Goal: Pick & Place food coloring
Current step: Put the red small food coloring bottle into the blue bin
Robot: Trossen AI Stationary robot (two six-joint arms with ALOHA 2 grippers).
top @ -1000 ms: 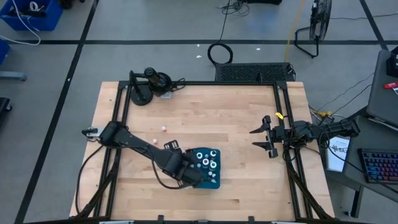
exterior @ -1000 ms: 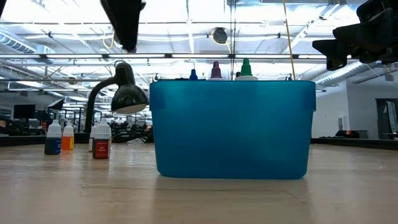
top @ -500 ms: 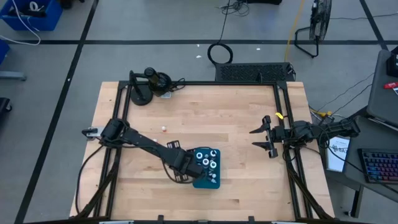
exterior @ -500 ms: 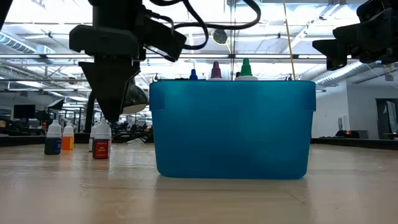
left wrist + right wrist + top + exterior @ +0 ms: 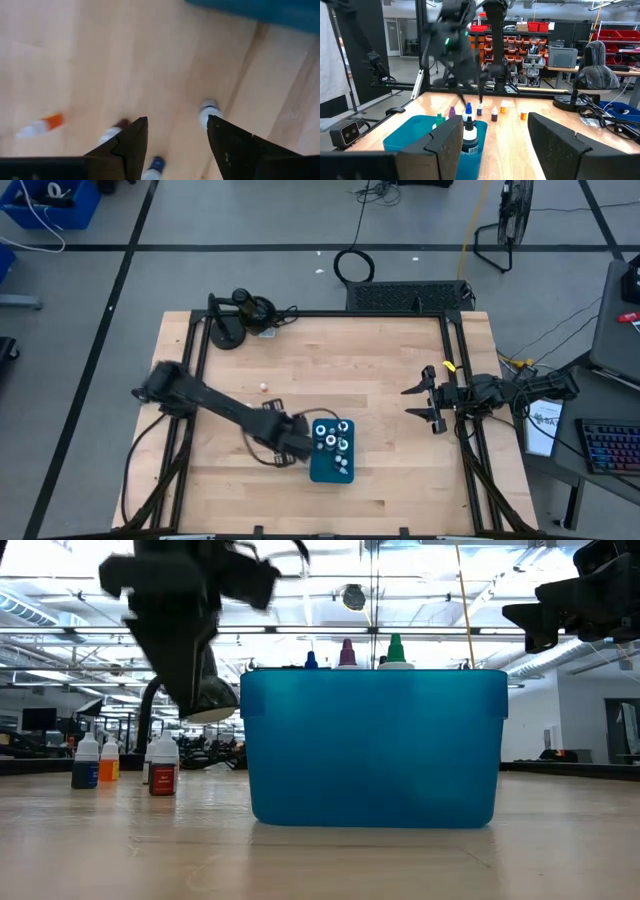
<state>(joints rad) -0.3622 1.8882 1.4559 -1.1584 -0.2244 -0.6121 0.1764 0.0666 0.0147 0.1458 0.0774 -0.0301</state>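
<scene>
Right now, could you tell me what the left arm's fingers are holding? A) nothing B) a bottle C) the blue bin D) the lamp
A: in the left wrist view the left fingers stand apart with only bare table between them, the loose bottles lying beyond.

Even, bright overhead light fills the scene; in the low view, rows of ceiling lights (image 5: 420, 580) glare white behind the teal bin (image 5: 372, 745). The worktop (image 5: 380, 370) shows only soft, faint shadows. The left arm (image 5: 175, 620) smears with motion blur in the low and right wrist views, and the left wrist view is blurred throughout.
</scene>
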